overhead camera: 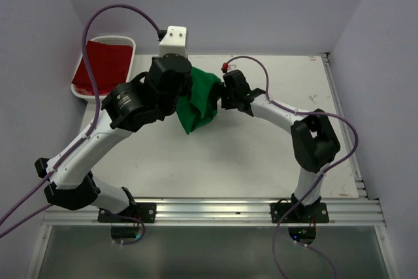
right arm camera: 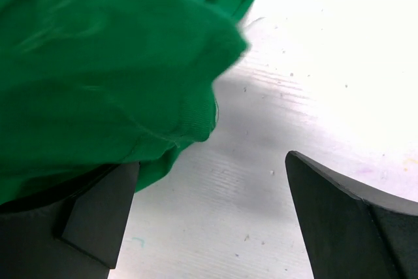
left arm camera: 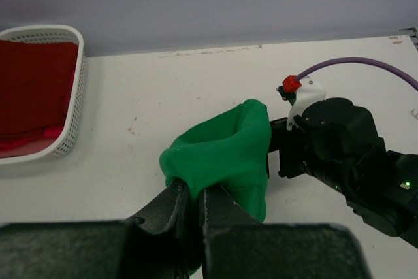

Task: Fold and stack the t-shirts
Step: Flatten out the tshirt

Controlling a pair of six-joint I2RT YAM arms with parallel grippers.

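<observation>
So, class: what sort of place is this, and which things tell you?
Most likely a robotics lab test cell, not a home: the left arm and right arm are bolted to a metal rail at the edge of a white table, closed in by plain walls.

The green shirt (overhead camera: 201, 102) is a bright, uniform green with no print. The red shirt (overhead camera: 103, 63) is a plain dark red. The basket (overhead camera: 117, 37) is white, with a fine slotted grid in its walls. The table (overhead camera: 261, 148) is off-white with small dark flecks. The left arm (overhead camera: 85, 151) and right arm (overhead camera: 281, 112) have white links and black joints. The left gripper (left arm camera: 194, 191) and right gripper (right arm camera: 212, 161) have matt black fingers. The cables (left arm camera: 356, 61) are purple. The connector (left arm camera: 289, 84) is red. The walls (overhead camera: 261, 4) are pale grey-lilac.
</observation>
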